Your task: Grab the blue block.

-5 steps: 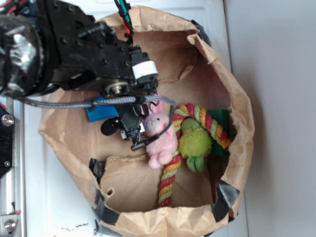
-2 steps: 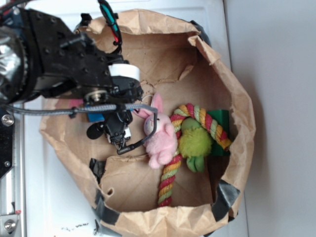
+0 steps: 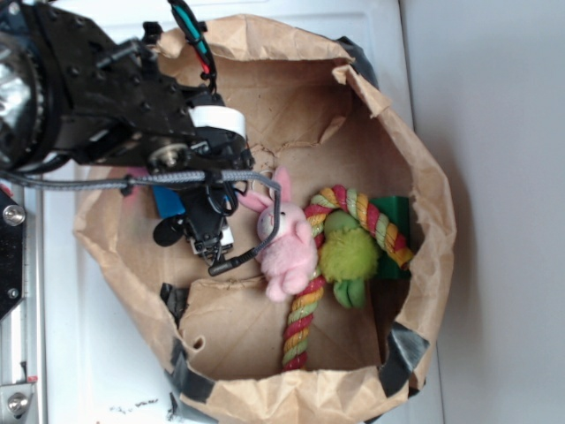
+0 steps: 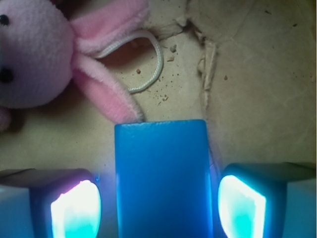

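The blue block (image 4: 161,178) lies flat on the paper bag's floor, straight between my open gripper's (image 4: 158,208) two fingers, with a small gap on each side. The finger pads (image 4: 74,208) glow bright and do not touch it. In the exterior view the gripper (image 3: 199,225) hangs low inside the bag, left of the pink plush bunny (image 3: 284,238). Only a corner of the blue block (image 3: 168,201) shows under the arm there. The bunny's ears (image 4: 104,94) lie just beyond the block's far end.
The brown paper bag (image 3: 424,203) surrounds everything with raised walls. A coloured rope toy (image 3: 305,314), a green plush (image 3: 349,256) and a dark green block (image 3: 395,216) lie right of the bunny. A white string loop (image 4: 148,64) lies by the ears.
The arm has moved left, away from the bunny, and now stands over the blue block. The bunny and other toys have not moved.
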### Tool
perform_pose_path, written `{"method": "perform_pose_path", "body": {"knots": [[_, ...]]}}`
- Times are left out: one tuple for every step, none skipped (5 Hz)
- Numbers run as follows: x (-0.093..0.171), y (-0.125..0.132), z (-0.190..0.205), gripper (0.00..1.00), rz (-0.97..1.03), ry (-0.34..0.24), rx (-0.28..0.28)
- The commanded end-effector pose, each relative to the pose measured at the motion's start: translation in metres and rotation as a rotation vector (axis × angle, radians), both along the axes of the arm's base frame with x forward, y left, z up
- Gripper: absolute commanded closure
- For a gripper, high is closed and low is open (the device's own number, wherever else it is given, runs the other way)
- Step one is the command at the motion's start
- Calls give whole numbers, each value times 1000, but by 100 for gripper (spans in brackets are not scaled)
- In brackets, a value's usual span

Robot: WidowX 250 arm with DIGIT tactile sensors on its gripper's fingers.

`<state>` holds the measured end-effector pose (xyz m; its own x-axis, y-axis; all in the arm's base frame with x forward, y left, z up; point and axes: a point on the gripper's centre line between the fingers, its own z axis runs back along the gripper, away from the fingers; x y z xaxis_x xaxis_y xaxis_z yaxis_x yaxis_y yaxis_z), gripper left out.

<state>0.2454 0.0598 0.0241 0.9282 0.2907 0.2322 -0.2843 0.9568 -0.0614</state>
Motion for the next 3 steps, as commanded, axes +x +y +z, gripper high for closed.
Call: {"method": "perform_pose_path", "body": {"knots": [[-1,6,11,100,36,-44,28],[-3,7,14,100,39,-57,30],[-3,8,26,100,38,-52,53]]}}
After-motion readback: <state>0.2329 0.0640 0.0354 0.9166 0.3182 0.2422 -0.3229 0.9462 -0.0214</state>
